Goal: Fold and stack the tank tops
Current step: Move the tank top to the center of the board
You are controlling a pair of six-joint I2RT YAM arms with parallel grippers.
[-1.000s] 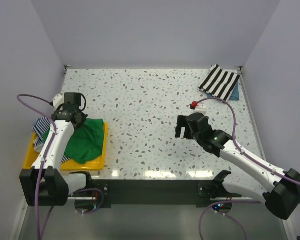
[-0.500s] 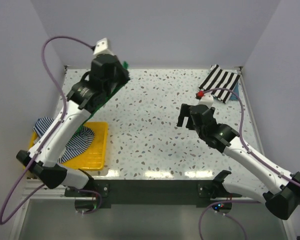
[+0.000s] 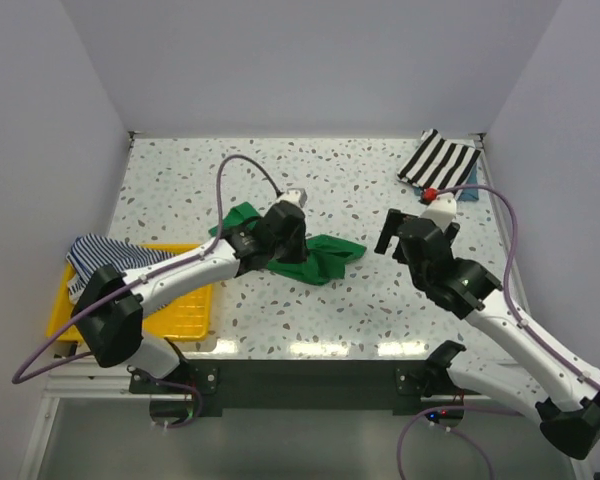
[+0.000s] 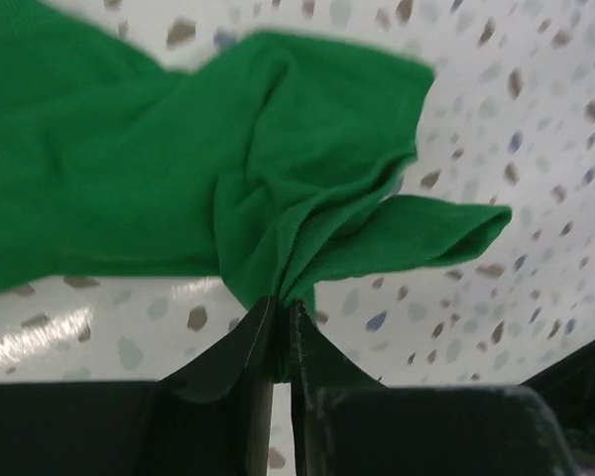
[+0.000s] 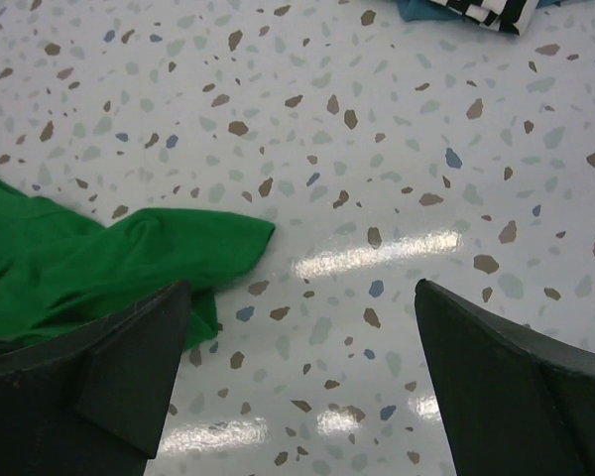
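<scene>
Your left gripper clamps a bunched fold of the green tank top, seemingly loosely; drop now and it lands crumpled. Right gripper gapes wide beside the top.

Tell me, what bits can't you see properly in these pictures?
- Green top: top view, the left arm covers its middle; left wrist view, the edge cuts it off.
- Striped top: top view, the left arm hides part of it on the tray.
- Blue thing under the far striped cloth: mostly covered; right wrist view cuts both off at the top edge.
- Left fingers: top view, hidden under the wrist.
</scene>
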